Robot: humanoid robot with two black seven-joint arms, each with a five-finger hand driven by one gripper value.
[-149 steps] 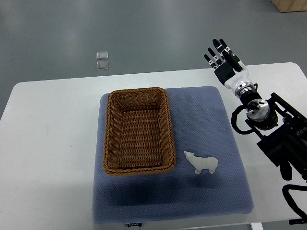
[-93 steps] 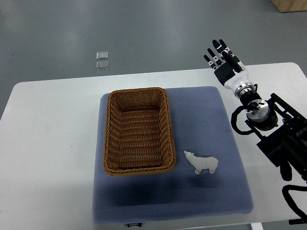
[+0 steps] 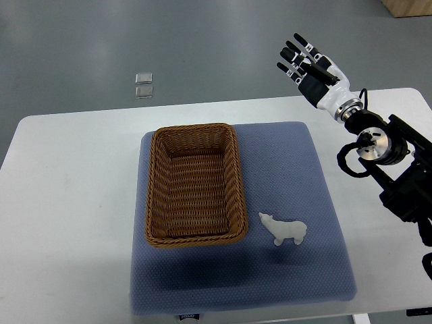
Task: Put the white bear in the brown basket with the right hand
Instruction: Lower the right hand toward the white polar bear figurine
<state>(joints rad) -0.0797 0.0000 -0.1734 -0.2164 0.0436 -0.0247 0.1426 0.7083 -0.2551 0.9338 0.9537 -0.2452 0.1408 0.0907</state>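
A small white bear [image 3: 285,230] lies on its side on the blue mat [image 3: 297,162], just right of the brown wicker basket [image 3: 154,196]. The basket is rectangular and empty. My right hand [image 3: 307,64] is open, fingers spread, held above the table's far edge, well beyond and to the right of the bear. Its arm [image 3: 378,145] comes in from the right edge. The left arm does not show.
The mat lies on a white table [image 3: 67,189]. Two small clear squares [image 3: 143,84] lie on the grey floor beyond the table. A wooden box corner [image 3: 412,7] shows at the top right.
My right hand has risen and moved away from me, past the table's far edge, with the wrist and forearm following. The bear and basket have not moved.
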